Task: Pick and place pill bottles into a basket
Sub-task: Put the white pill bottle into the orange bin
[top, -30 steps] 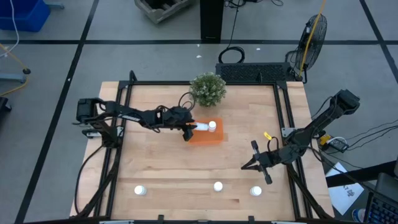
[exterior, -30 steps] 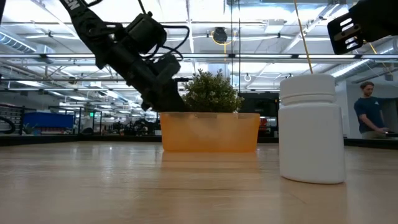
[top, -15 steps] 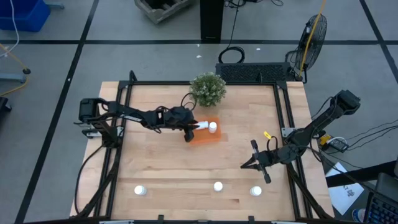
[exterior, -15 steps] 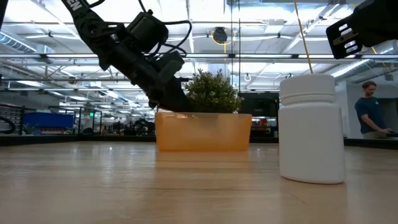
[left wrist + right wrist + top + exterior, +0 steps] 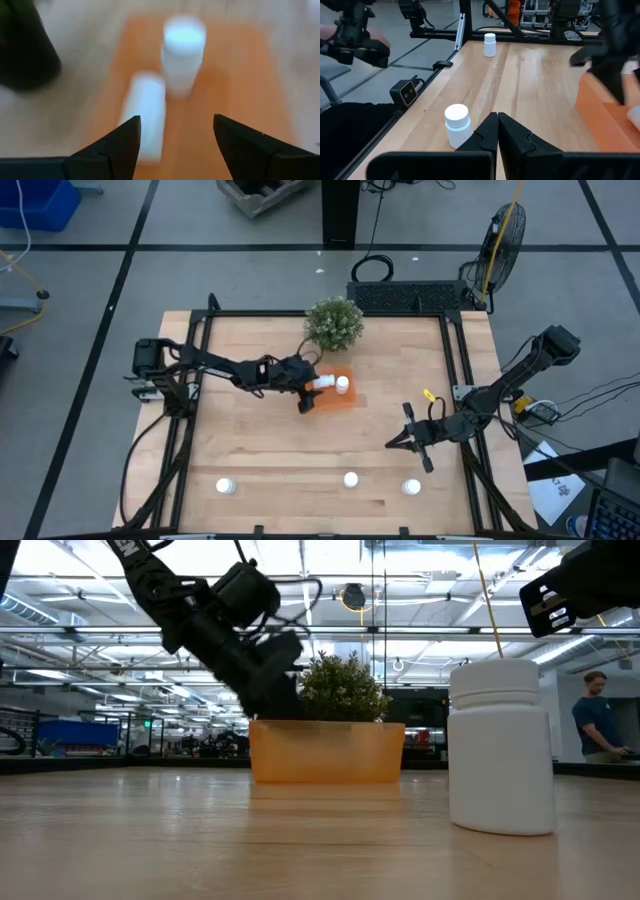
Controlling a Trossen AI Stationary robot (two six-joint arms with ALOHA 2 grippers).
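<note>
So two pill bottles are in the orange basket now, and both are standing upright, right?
Not quite. Two pill bottles are in the basket, but only one stands upright; the other lies on its side, as the left wrist view shows.

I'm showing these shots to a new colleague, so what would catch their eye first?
Probably the bright orange basket in the middle of the table, in front of the green plant. The left gripper hovers open at its edge, with two pill bottles inside, one upright and one on its side. Three more bottles stand along the table's near edge, while the right gripper waits shut on the right.
</note>
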